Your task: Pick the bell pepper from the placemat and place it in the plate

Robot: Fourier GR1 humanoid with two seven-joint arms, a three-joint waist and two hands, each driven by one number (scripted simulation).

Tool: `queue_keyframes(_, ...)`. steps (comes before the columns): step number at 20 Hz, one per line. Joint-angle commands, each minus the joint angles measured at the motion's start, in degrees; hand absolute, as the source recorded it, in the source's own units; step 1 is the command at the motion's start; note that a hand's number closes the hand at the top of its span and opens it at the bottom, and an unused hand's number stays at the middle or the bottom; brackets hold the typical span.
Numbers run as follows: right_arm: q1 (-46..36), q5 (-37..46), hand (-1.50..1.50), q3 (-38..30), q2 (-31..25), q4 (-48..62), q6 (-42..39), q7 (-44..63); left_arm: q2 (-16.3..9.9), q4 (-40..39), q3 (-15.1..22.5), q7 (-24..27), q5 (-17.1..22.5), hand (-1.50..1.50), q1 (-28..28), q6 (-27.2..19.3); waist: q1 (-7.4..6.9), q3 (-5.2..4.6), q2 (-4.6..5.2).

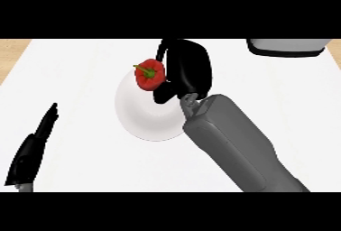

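A: What is the right hand [190,67] doing?

B: It sits in the upper middle of the frame, glossy black and rounded, at the end of a smooth grey forearm that rises from the lower right. Its fingers and thumb curl beside the bell pepper [149,75], which sits against its left side. I take that as a hold, though the contact itself is partly hidden.

A: And the pepper?

B: Shiny red, lumpy, with a short green stem pointing toward the upper left. It sits over the upper edge of the plate [143,117]. Whether it rests on the plate or hangs just above it, I cannot tell.

A: Describe the plate.

B: Plain white, smooth, round though it looks taller than wide, lying in the middle of the white surface [80,81]. The pepper and the right hand overlap it; the forearm covers its right rim.

A: Anything else around?

B: The left hand [33,146] rests at the lower left edge, fingers straight, pointing up. A grey and white object [286,46] shows at the upper right, cut by the frame. A strip of wood-coloured counter [12,52] shows at the upper left.
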State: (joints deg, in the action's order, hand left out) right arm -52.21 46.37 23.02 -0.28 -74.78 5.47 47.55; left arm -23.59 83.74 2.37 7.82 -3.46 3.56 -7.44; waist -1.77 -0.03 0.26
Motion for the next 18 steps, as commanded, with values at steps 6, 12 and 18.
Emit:
queue_keyframes(6, -6.4, -13.7, 1.5, 5.8, 0.3, 23.9, 11.2, -8.1, -0.4, 2.3, -1.5, -0.4, -0.4, 0.0, 0.3, 1.1, -1.17, 0.01, 0.32)
queue_keyframes(12, -8.7, -23.4, -1.5, 7.0, 0.3, 30.7, 23.3, -3.4, 2.3, 4.1, 1.5, -2.7, -2.4, 0.0, 1.0, 0.0, -1.81, 0.03, 0.35)
queue_keyframes(18, -10.9, -29.4, -1.5, 11.0, 0.3, 33.7, 34.2, -9.2, 0.9, 1.2, -0.9, -0.8, -0.9, 0.0, -0.8, 2.8, -1.99, 0.02, 0.4)
